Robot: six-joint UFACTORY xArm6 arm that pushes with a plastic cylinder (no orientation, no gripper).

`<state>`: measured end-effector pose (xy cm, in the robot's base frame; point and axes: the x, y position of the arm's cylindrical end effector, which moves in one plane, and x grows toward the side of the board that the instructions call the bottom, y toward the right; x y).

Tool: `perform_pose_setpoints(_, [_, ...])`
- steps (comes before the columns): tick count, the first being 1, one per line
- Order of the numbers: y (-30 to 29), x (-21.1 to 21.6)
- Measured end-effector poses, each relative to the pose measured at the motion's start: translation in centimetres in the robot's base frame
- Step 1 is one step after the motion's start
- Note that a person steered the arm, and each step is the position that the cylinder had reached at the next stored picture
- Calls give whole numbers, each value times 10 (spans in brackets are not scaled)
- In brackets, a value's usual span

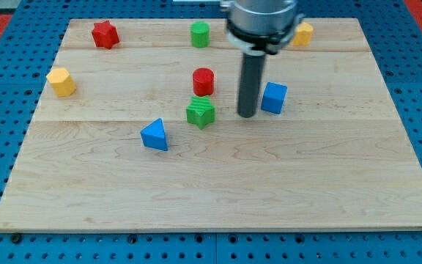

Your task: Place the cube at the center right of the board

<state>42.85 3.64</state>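
The blue cube [274,97] sits on the wooden board [218,205] a little right of its middle. My tip [247,115] stands just left of the cube, close to its left face; whether it touches the cube I cannot tell. A green star-shaped block [201,112] lies to the tip's left, with a red cylinder [204,81] just above that block.
A blue triangular block [154,136] lies left of centre. A yellow block [61,81] is at the left edge, a red star [105,34] and a green cylinder [200,34] are near the top, and a yellow block [303,33] sits at the top right behind the arm.
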Motion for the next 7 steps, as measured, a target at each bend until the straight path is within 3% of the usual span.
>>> perform_pose_setpoints(1, [61, -14])
perform_pose_setpoints(2, [85, -18])
perform_pose_setpoints(3, [34, -47])
perform_pose_setpoints(4, [94, -41])
perform_pose_setpoints(5, [100, -38])
perform_pose_setpoints(6, [52, -67])
perform_pose_setpoints(7, [53, -69])
